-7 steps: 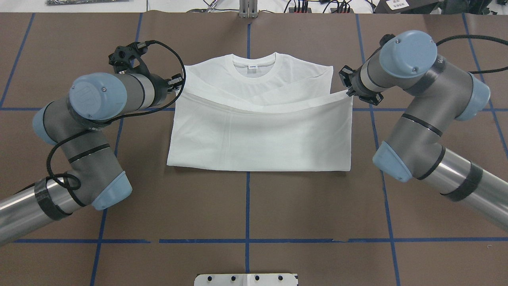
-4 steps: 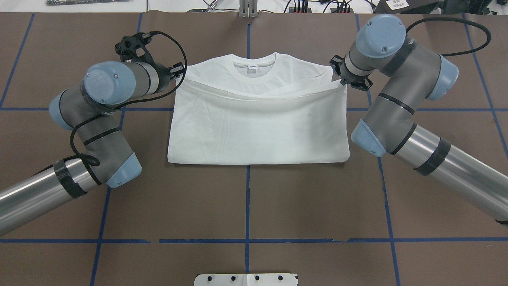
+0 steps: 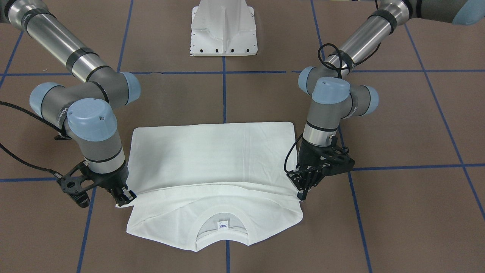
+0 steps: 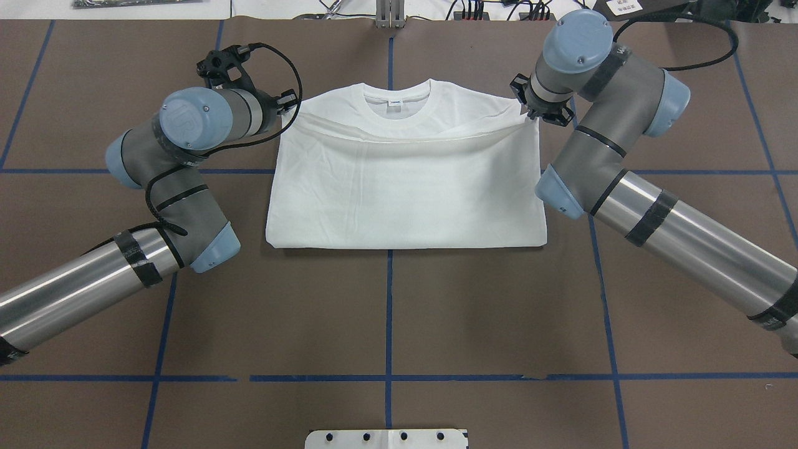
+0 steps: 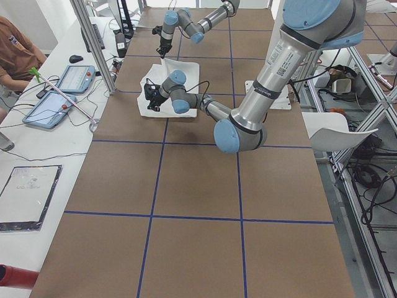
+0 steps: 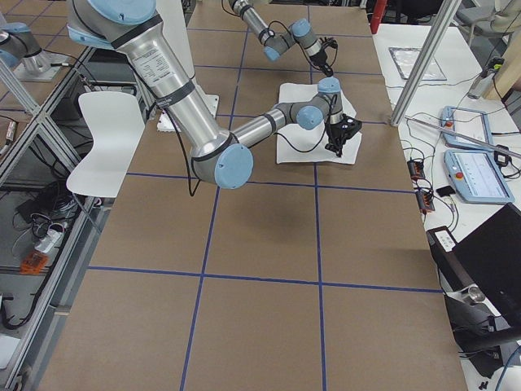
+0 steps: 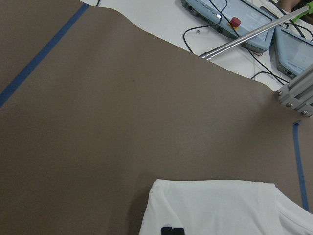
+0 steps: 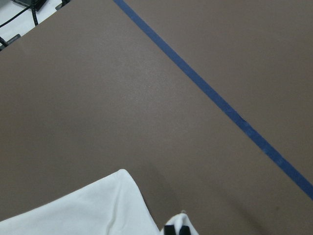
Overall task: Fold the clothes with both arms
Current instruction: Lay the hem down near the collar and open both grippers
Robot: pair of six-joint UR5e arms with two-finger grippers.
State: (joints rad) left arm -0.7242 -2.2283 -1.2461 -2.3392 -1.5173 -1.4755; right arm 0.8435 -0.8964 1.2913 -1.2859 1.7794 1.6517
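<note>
The white T-shirt (image 4: 405, 187) lies flat on the brown table, its lower half folded up over its chest. The collar and neck label (image 4: 398, 100) still show at the far edge, and no printed text is visible. My left gripper (image 4: 288, 107) is shut on the left corner of the raised hem, low over the left shoulder. My right gripper (image 4: 530, 115) is shut on the right hem corner. In the front view the left gripper (image 3: 303, 194) and right gripper (image 3: 127, 199) hold the hem just short of the collar (image 3: 223, 223). Each wrist view shows mostly brown table, with black fingertips (image 7: 172, 230) (image 8: 177, 229) on white cloth at the bottom.
The white pedestal base (image 3: 223, 30) stands at the robot's side of the table, also at the bottom of the overhead view (image 4: 386, 438). Blue tape lines (image 4: 389, 312) grid the table. Tablets and cables (image 7: 244, 19) lie on a side bench beyond the far edge.
Both grippers have carried the hem away from the robot toward the collar. The folded layer now covers more of the shirt, and its near fold line has shifted farther away.
</note>
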